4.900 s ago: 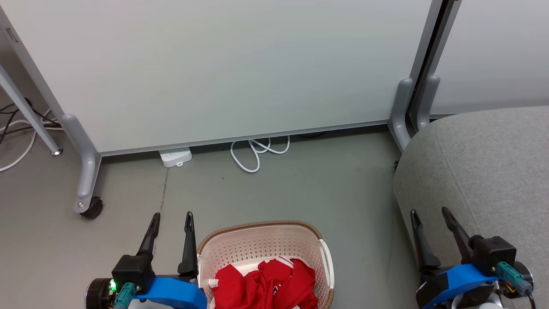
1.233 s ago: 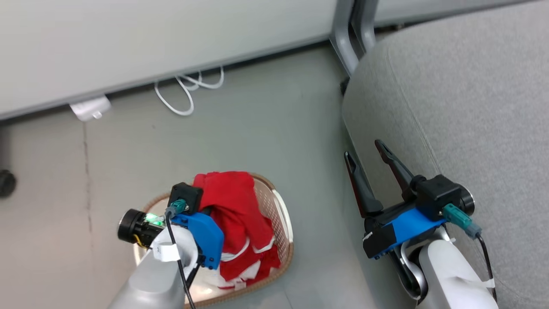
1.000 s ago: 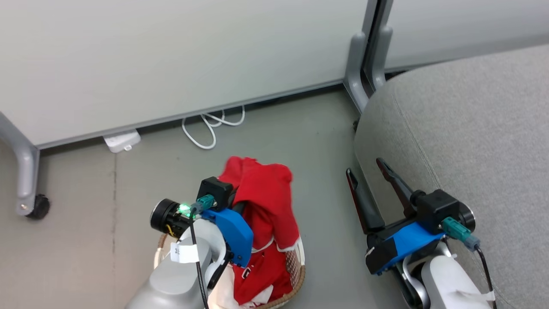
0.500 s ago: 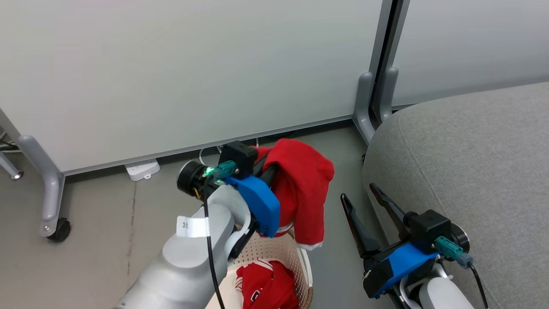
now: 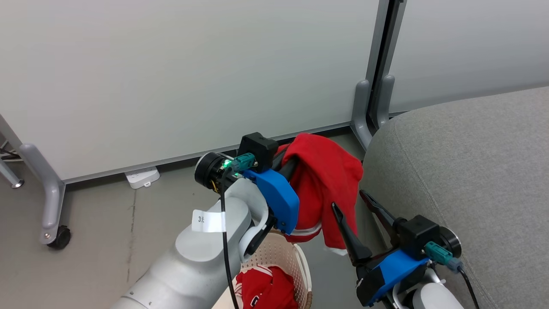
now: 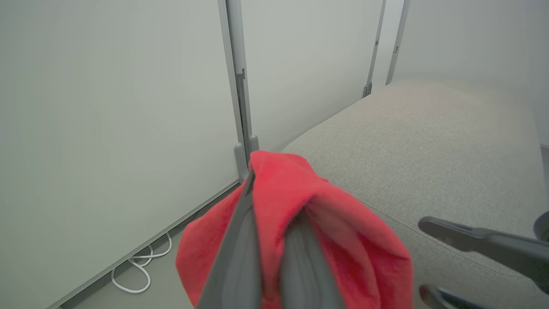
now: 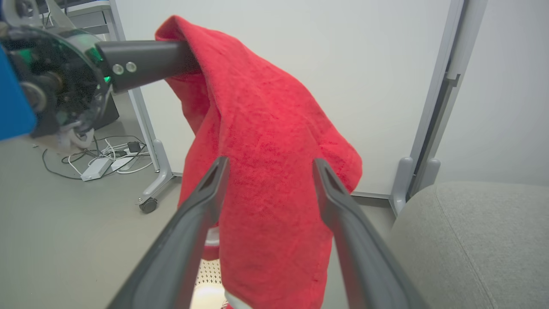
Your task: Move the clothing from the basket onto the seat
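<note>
My left gripper [image 5: 296, 161] is shut on a red garment [image 5: 326, 180], which hangs from it in the air above the floor, between the basket [image 5: 279, 253] and the seat [image 5: 463, 163]. In the left wrist view the red garment [image 6: 343, 223] drapes over both fingers [image 6: 240, 249], with the grey seat [image 6: 429, 128] beyond. A second red garment with white trim [image 5: 266, 289] lies in the cream basket. My right gripper [image 5: 348, 199] stands open beside the seat's edge, just below the hanging cloth. In the right wrist view the garment [image 7: 266, 128] hangs just past its spread fingertips.
Pale partition panels stand behind, with a grey post [image 5: 369, 111] by the seat corner and a castered foot [image 5: 53, 214] at the left. A white power strip [image 5: 141, 177] lies on the floor, and a white cable [image 6: 141, 270] coils under the panel.
My left arm has lifted the red garment out of the basket and carried it up and right toward the seat. The head camera has shifted. The right gripper stays open.
</note>
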Robot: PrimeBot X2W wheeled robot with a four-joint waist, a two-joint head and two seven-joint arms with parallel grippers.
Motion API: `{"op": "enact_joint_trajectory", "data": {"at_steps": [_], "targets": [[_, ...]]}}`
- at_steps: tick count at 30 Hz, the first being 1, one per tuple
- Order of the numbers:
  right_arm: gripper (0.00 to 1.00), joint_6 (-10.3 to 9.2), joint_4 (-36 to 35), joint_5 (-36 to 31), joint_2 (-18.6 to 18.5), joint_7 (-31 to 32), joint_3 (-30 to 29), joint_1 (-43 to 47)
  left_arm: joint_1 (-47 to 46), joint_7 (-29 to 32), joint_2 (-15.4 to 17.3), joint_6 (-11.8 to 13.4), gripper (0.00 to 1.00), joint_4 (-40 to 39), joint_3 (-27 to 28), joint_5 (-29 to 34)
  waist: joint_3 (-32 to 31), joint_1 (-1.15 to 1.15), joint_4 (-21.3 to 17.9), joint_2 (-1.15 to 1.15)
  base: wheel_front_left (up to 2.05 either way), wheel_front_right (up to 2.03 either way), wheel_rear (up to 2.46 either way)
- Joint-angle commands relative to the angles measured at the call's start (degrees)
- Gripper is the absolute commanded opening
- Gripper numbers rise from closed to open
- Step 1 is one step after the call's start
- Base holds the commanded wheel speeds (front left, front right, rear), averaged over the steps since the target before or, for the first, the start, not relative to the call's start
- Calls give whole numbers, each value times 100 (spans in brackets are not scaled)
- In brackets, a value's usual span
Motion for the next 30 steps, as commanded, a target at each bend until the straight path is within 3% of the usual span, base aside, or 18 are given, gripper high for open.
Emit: {"op": "enact_joint_trajectory", "data": {"at_steps": [1,12,30], "targets": [[100,3,-22,-45,-19,13,17,1,-66,-41,9,36,0,14,-48,-39,1,0,1,0,0,0,0],[100,3,207,71,-19,83,223,-320,-143,-151,5,128,0,-10,-499,-400,30,0,61,0,0,0,0],[100,3,2028,378,-19,-103,566,-1463,-371,-264,6,224,0,-347,-1182,-954,44,0,252,0,0,0,0]]}}
